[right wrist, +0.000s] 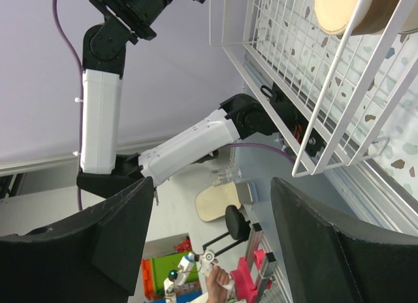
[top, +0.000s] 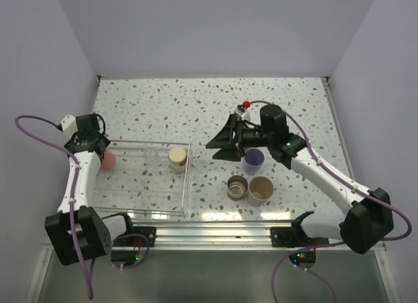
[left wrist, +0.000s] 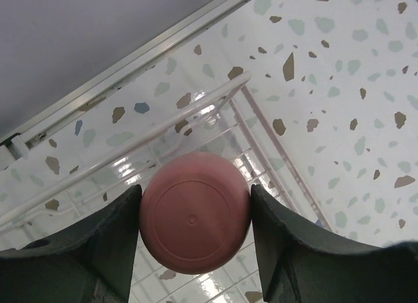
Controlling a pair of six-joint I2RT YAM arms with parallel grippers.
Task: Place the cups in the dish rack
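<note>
My left gripper is shut on a coral red cup, upside down over the left end of the white dish rack. In the left wrist view the cup's base fills the gap between both fingers, above the rack's wire grid. A cream-beige cup stands inside the rack at its right end, also seen as the cream-beige cup in the right wrist view. My right gripper hangs open and empty just right of the rack, pointing left. A lavender cup, a metallic cup and a beige cup stand on the table.
The three loose cups cluster below my right arm, right of the rack. A rail runs along the table's near edge, and walls close the left, back and right sides.
</note>
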